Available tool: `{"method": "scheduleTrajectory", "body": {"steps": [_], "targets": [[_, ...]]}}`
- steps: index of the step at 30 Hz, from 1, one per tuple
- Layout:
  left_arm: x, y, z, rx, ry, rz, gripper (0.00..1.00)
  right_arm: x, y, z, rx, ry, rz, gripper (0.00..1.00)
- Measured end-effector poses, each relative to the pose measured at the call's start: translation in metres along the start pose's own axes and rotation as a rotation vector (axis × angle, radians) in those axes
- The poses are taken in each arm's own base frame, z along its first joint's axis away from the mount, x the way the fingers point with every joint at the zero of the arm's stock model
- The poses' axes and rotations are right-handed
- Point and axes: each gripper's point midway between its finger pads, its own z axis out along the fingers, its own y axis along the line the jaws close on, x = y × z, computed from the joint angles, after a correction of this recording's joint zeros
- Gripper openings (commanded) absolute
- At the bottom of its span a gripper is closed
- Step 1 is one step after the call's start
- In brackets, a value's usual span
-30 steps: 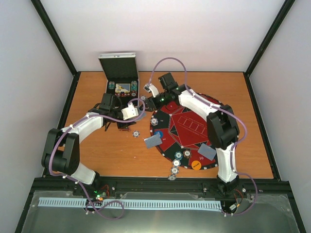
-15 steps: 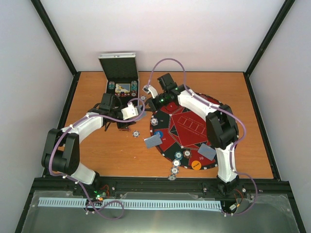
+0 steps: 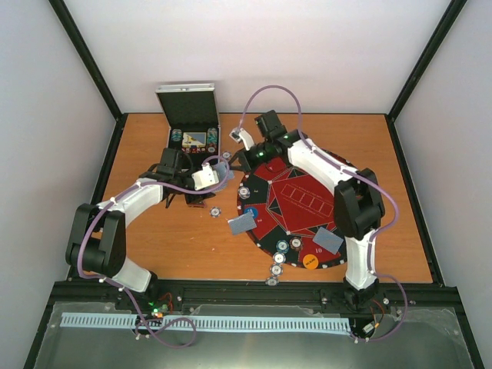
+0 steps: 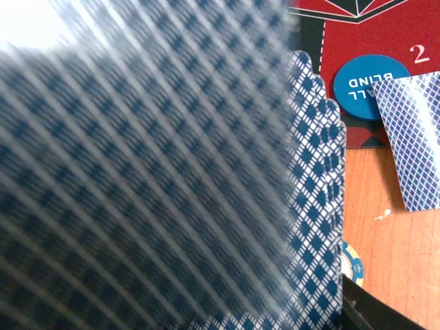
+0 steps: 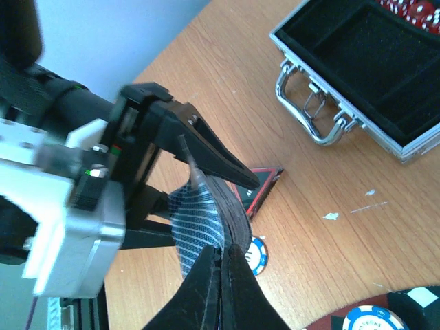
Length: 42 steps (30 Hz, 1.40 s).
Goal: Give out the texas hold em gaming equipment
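Observation:
My left gripper [image 3: 216,172] is shut on a deck of blue-backed playing cards [image 5: 230,206], which fills the left wrist view [image 4: 151,172]. One of its black fingers [image 5: 206,151] presses on the deck's edge. My right gripper [image 5: 223,253] is shut on the deck's outermost card [image 5: 196,220], which bows away from the rest. In the top view the right gripper [image 3: 231,160] meets the deck left of the round red mat [image 3: 296,204]. A blue-and-white chip [image 5: 256,254] lies on the table just under the deck.
The open metal case [image 3: 191,123] stands at the back left, close to both grippers. On the mat lie two cards [image 3: 241,224] [image 3: 327,240], a blue disc [image 4: 371,86], an orange disc [image 3: 310,261] and chips [image 3: 282,247]. Loose chips [image 3: 274,274] lie at its near edge.
The right gripper has shut on the outermost card of the deck, and the right arm has shifted slightly back and right. The left arm has held still.

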Motion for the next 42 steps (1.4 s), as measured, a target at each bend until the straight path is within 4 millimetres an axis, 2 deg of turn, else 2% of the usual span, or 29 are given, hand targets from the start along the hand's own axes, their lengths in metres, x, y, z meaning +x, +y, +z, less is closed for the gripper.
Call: {"method": "scheduleTrajectory", "body": {"steps": [8,11,14,16,18,19,21,24,28,30,34,42], "targets": [[0.001,-0.002,0.001,0.004,0.002,-0.003,0.54,-0.020,0.005,-0.040,-0.009,-0.098,0.010,0.03],[0.001,-0.002,0.001,0.004,0.001,-0.005,0.54,-0.020,0.000,-0.058,0.007,-0.128,0.048,0.03],[0.001,-0.002,0.001,0.006,0.001,-0.011,0.55,-0.008,-0.015,-0.088,0.075,-0.162,0.142,0.03],[0.001,-0.002,0.001,0.006,0.000,-0.016,0.54,0.012,-0.031,-0.117,0.153,-0.193,0.236,0.03],[0.001,-0.002,0.001,0.006,-0.002,-0.023,0.55,0.042,-0.047,-0.148,0.259,-0.214,0.355,0.03],[0.001,-0.002,0.001,0.006,-0.003,-0.028,0.55,0.062,-0.058,-0.168,0.342,-0.232,0.420,0.03],[0.000,-0.003,0.001,0.009,-0.005,-0.037,0.54,0.102,-0.065,-0.189,0.453,-0.223,0.531,0.03],[-0.003,-0.002,-0.001,0.015,-0.012,-0.053,0.55,0.159,-0.061,-0.193,0.549,-0.144,0.667,0.03],[-0.007,0.000,-0.002,0.016,-0.021,-0.058,0.55,0.226,-0.056,-0.194,0.664,0.014,0.820,0.03],[-0.007,0.000,-0.002,0.017,-0.022,-0.061,0.55,0.243,-0.053,-0.201,0.721,0.054,0.852,0.03],[-0.008,-0.001,-0.002,0.021,-0.028,-0.064,0.55,0.257,-0.046,-0.213,0.782,0.074,0.876,0.03],[-0.010,-0.002,-0.002,0.027,-0.036,-0.066,0.55,0.302,-0.037,-0.201,0.774,0.187,0.978,0.03]]}}
